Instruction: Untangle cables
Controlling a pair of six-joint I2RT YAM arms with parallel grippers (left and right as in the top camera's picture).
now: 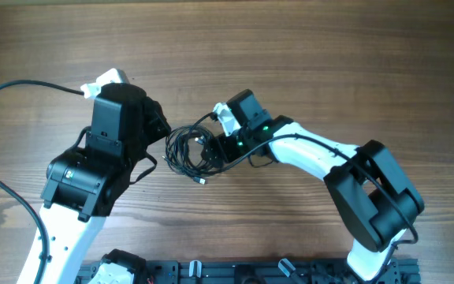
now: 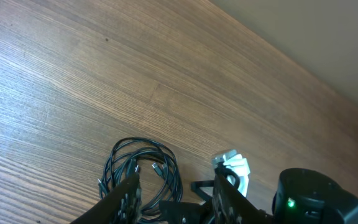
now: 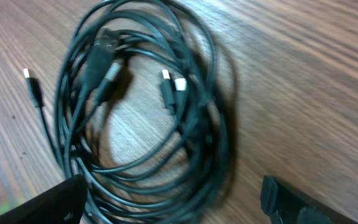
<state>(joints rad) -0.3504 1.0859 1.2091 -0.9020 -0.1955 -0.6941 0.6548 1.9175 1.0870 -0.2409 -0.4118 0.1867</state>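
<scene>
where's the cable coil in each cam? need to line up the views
Overhead: the cable coil lies mid-frame on the table, between the two arms.
Left wrist: low in the frame, left of centre.
Right wrist: it fills about the left half of the frame.
Shared landmark: the white piece on the right arm, just right of the coil in the overhead and left wrist views; the right wrist view does not show it.

I count two arms, left arm (image 1: 77, 173) and right arm (image 1: 321, 154); two grippers, left gripper (image 2: 176, 193) and right gripper (image 3: 166, 199); one coil of cables (image 3: 219, 134); at least four plug ends (image 3: 165, 78); one table (image 1: 329, 47).
</scene>
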